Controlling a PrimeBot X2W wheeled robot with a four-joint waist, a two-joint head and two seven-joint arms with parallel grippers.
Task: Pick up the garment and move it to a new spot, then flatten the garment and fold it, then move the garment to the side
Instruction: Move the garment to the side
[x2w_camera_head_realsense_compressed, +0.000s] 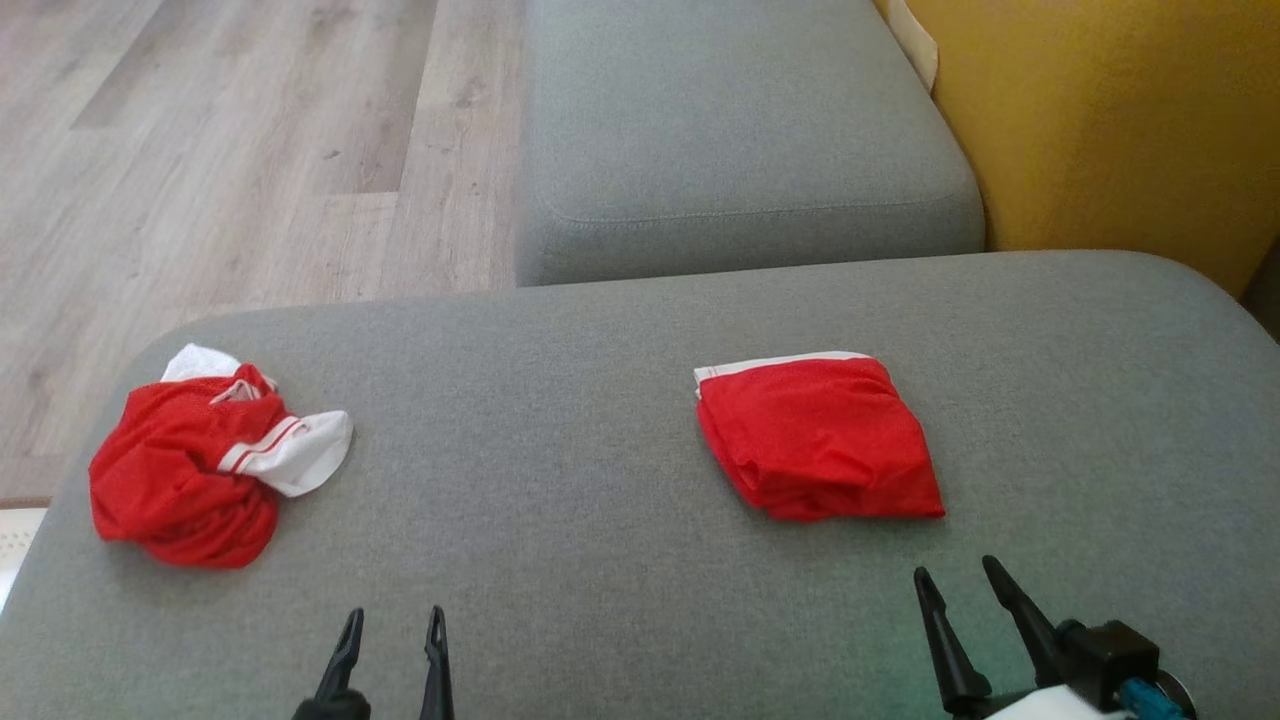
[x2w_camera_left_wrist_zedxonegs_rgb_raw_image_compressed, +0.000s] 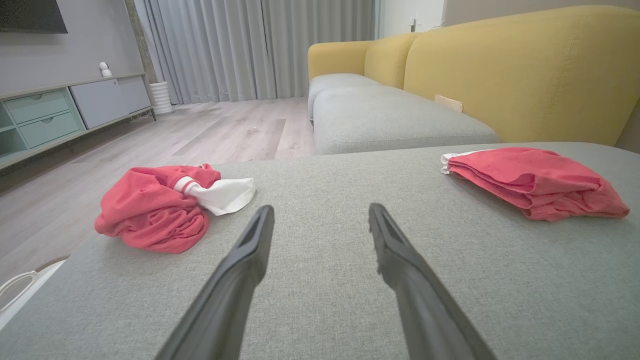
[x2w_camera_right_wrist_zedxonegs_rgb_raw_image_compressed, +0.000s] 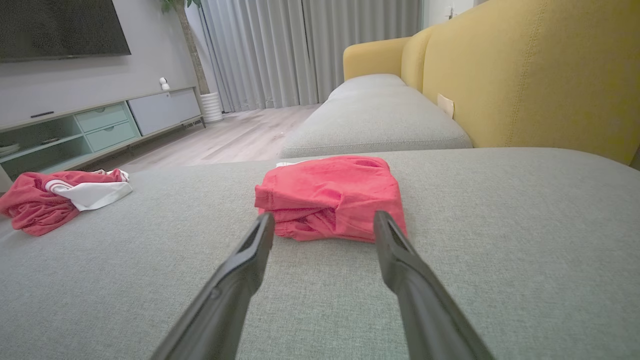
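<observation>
1. Two red garments lie well apart on the grey sofa cushion.
2. The folded garment sits on the right half of the cushion. It is a compact, roughly square bundle with a white band along its far edge. Judging by that shape, the pick-up, flattening and folding are done for this piece.
3. Its near edge looks bunched and layered in the right wrist view. From that low angle I cannot be sure how tidy the fold is.
4. The crumpled garment lies near the cushion's left edge. It is a loose red heap with a white, red-striped part spilling out toward the middle. Nothing in its shape suggests any flattening or folding has been done to it.
5. The left pincer hovers low over bare cushion, released and empty. The crumpled heap is ahead and to its left, well apart from it.
6. The right pincer is also released and holds nothing. Its fingers point at the folded bundle, just short of its near edge and not touching it.
7. What is left, as I read it, depends on the piece. If the folded one is in hand, only the move to the side is outstanding, and the right pincer is placed for it. For the crumpled one, the whole sequence lies ahead.
</observation>
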